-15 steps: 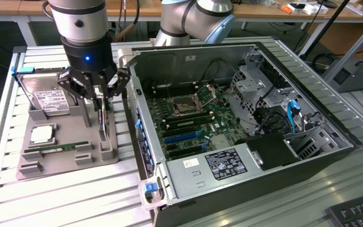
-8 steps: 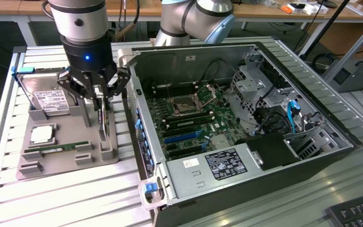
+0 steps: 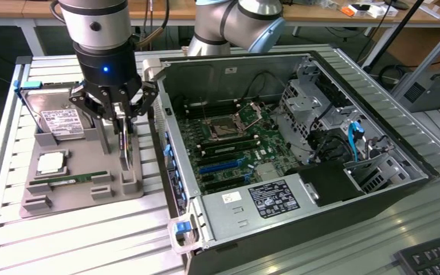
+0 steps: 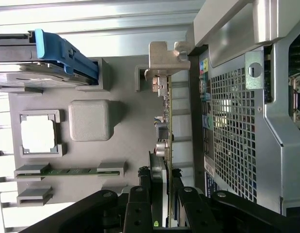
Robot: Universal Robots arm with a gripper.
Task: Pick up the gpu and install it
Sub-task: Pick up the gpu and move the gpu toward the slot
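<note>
Gpu (image 3: 126,156) stands on edge in grey parts tray (image 3: 75,200), just beside open computer case (image 3: 403,177). Gripper (image 3: 121,121) looks clamped across its upper edge. Judged light, stiff, fragile; hold the board edges mid-length, clear of components.

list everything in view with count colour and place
gpu: one, dark with silver bracket, on edge in the tray
hard drive: one, silver with white label, in the tray
processor: one, silver, in the tray
memory stick: one, green, in the tray
tray: one, grey, exterior view's left
computer case: one, dark grey, open, exterior view's right
keyboard: one, black, exterior view's lower right corner
table: one, pale slatted metal, under everything
gripper: one, black, closed on the gpu
arm: one, silver and black, above the tray
</note>
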